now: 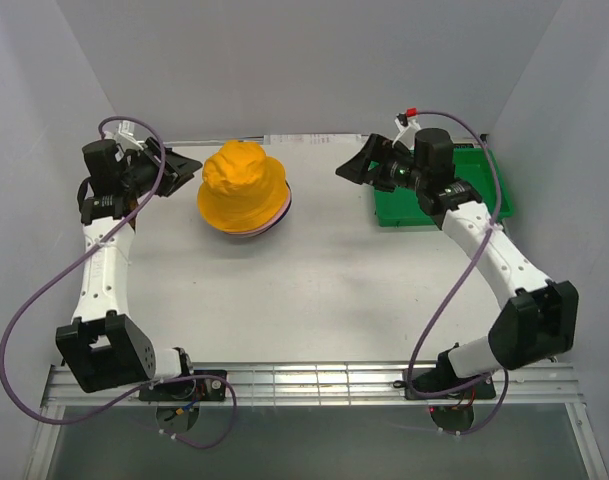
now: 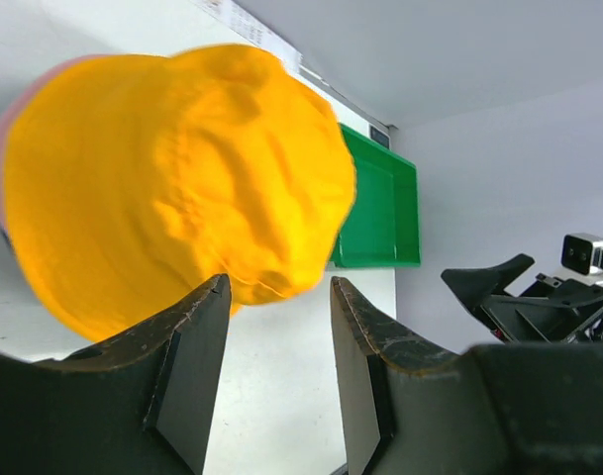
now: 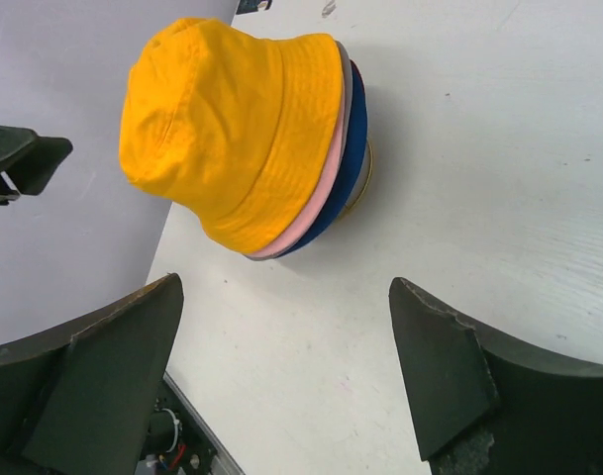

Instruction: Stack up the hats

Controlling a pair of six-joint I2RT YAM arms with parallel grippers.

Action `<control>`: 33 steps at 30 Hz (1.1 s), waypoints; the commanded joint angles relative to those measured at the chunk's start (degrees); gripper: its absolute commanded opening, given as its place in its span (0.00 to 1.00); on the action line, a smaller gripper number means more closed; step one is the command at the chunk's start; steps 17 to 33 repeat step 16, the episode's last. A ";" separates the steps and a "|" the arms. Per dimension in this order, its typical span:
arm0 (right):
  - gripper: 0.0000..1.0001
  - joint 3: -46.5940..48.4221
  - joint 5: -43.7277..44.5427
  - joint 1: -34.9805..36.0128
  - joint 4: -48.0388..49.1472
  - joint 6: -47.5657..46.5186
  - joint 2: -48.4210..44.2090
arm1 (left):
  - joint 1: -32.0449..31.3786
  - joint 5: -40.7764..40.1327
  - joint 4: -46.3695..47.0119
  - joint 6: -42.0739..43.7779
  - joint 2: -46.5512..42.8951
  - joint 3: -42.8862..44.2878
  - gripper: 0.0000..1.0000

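The hats stand in one stack at the back middle of the table, with the yellow-orange hat (image 1: 243, 183) on top. In the right wrist view the yellow-orange hat (image 3: 232, 129) covers a pink brim (image 3: 328, 183) and a blue brim (image 3: 353, 148); a pale grey-beige brim shows below the blue one. My left gripper (image 1: 189, 172) hovers just left of the stack, open and holding nothing. In its own view the left gripper (image 2: 279, 283) frames the lower edge of the yellow-orange hat (image 2: 182, 178) without touching it. My right gripper (image 1: 356, 166) is right of the stack, apart from it. The right gripper (image 3: 283, 285) is wide open over bare table.
A green plastic tray (image 1: 392, 216) sits at the back right, partly under the right arm; the green tray (image 2: 380, 208) also shows behind the hats. Grey walls close in the left, back and right. A metal rail (image 1: 314, 380) runs along the near edge.
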 commanded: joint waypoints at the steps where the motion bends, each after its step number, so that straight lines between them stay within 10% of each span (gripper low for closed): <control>1: 0.89 -3.92 7.01 0.31 -7.60 -7.11 -8.23 | -2.20 2.69 -0.47 0.77 -3.91 0.46 0.55; 11: 0.89 -18.53 17.83 0.05 -13.15 -10.01 -26.19 | -5.81 3.74 -2.77 2.54 -12.87 -3.48 0.56; 33: 0.89 -18.36 19.59 0.05 -13.95 -10.37 -27.16 | -6.78 3.31 -2.77 2.36 -14.81 -5.16 0.56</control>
